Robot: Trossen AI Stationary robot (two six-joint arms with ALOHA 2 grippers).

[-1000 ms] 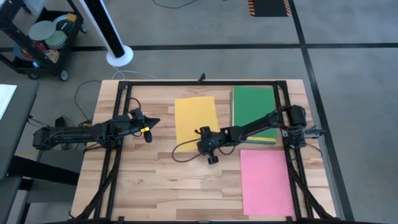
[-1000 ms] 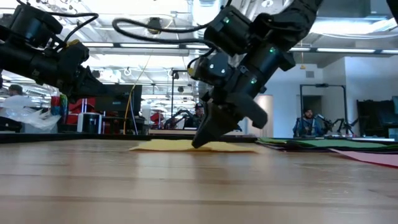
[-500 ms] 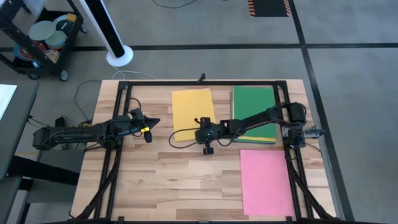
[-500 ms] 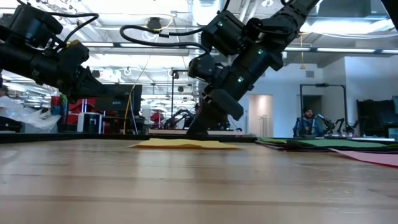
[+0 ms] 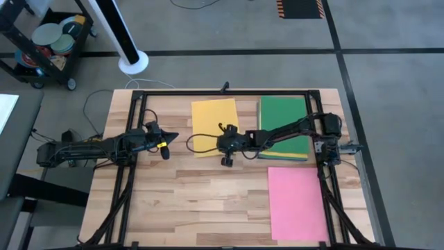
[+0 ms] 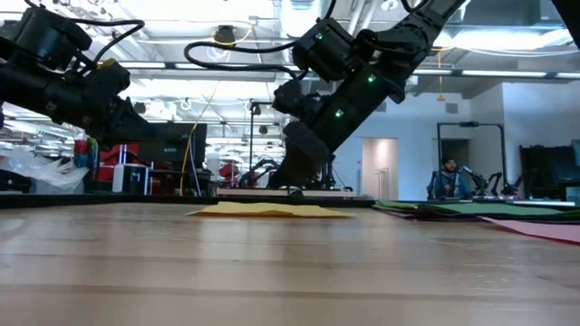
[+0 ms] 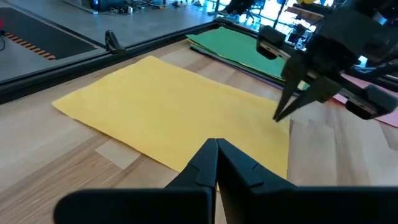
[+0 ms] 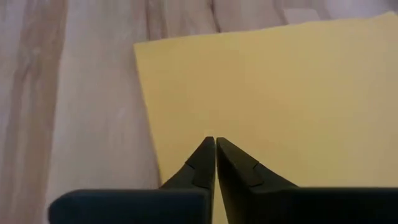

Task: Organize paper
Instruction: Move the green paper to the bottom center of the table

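The yellow sheet is seen flat on the table, in the far half near the middle. Its long axis runs from far edge to near edge, tilted only a touch, w/ short edges facing the far and near sides. Its near right corner lies under the right gripper.

The green sheet is laid just beside the yellow one, toward the right edge, long axis also far-to-near. It tops a small stack; a yellow strip and a dark edge are seen below it along the stack's near side. The pink sheet is set near the right near corner, same orientation, apart from the green stack.

The right gripper is reached across from the right side, over the green stack, and is held over the yellow sheet's near edge. In the right wrist view its fingers are seen pressed together, nothing pinched, tips low over the yellow paper. In the low view the gripper is a little above the sheet.

The left gripper is parked over bare wood left of the yellow sheet, clear of it, fingers pressed together, pointed toward the sheet.
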